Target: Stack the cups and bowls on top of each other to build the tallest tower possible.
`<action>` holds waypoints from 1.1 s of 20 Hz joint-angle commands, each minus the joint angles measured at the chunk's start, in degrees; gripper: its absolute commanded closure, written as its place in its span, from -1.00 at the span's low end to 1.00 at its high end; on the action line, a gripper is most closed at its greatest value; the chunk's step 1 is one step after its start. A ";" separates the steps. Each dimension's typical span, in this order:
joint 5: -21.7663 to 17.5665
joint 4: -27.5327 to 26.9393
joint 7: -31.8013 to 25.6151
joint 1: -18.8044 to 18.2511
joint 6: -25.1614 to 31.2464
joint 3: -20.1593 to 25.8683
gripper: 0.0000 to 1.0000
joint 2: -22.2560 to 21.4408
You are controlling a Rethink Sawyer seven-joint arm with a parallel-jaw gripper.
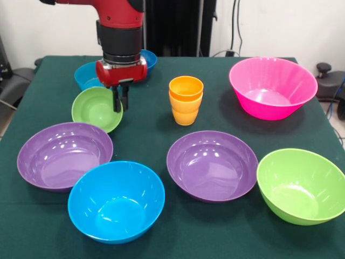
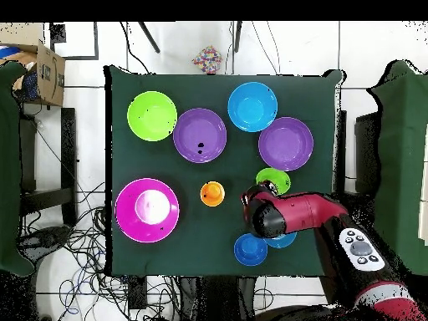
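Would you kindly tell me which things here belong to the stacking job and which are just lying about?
Job: cups, small green bowl, light blue bowl, dark blue bowl, two purple bowls, big blue bowl, big green bowl, pink bowl.
Lying about: cardboard box, cables.

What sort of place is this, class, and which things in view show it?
Probably a robotics lab: a red robot arm stands over a green-covered table, loose cables trail over the tiled floor, and a cardboard box sits nearby.

front view: low, close, across the table [image 1: 161,121]. overhead view: high, straight down. shared: whole table top.
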 commanded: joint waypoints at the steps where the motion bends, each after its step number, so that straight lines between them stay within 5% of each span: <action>1: -0.93 -3.36 -0.28 0.91 2.22 4.91 1.00 0.30; 22: 0.59 0.19 -1.16 -0.48 4.54 6.76 1.00 -4.43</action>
